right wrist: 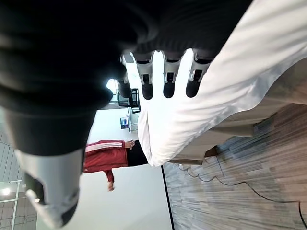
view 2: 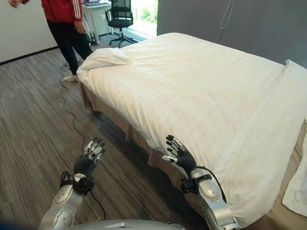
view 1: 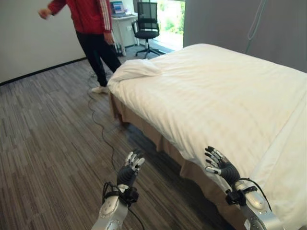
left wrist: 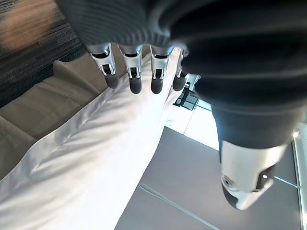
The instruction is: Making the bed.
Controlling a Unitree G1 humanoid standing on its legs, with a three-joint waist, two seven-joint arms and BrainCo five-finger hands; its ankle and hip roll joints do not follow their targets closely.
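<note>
While both arms reach forward at the near side of the bed (view 1: 144, 125), the left hand (view 1: 130, 171) hangs over the wood-grain floor (view 1: 43, 143) with its fingers spread and straight, holding nothing, a little apart from the bed's tan skirt (view 1: 192, 172). To its right, the right hand (view 2: 178, 154) is raised with fingers loosely fanned and empty, just in front of the hanging edge of the white duvet (view 1: 216, 96), not gripping it. Beyond the right hand the duvet lies fairly smooth across the mattress, and on its right the duvet's edge drapes over the bed's side. Further off, past the left hand, a bunched fold of duvet (view 1: 136, 68) sits at the bed's far corner. Farther still, a person in a red jacket (view 1: 88, 19) stands on the floor beside that corner, with a black office chair (view 1: 146, 26) and a desk (view 1: 122, 19) behind.
</note>
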